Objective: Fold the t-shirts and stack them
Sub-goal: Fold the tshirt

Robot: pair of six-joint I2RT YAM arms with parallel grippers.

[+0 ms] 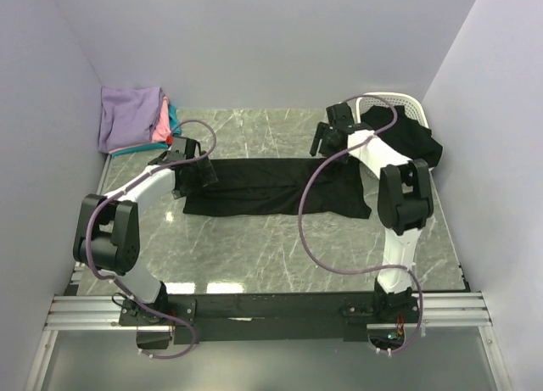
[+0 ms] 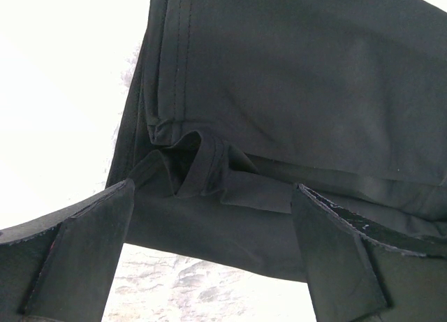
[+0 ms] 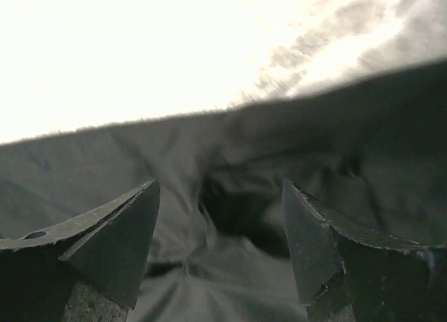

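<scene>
A black t-shirt (image 1: pixel 271 186), folded into a long band, lies across the middle of the table. My left gripper (image 1: pixel 197 177) is open at the band's left end. In the left wrist view, its fingers (image 2: pixel 77 252) straddle the bunched hem of the shirt (image 2: pixel 279 91). My right gripper (image 1: pixel 327 142) is open just above the band's far right edge. The right wrist view shows its fingertips (image 3: pixel 122 238) apart over blurred black cloth (image 3: pixel 230 217), holding nothing. A stack of folded lavender, pink and teal t-shirts (image 1: pixel 131 118) sits at the far left corner.
A white perforated basket (image 1: pixel 405 104) stands at the far right with more loose black shirts (image 1: pixel 407 141) spilling from it. Lavender walls close in the table on three sides. The grey marble tabletop (image 1: pixel 254 255) shows in front of the shirt.
</scene>
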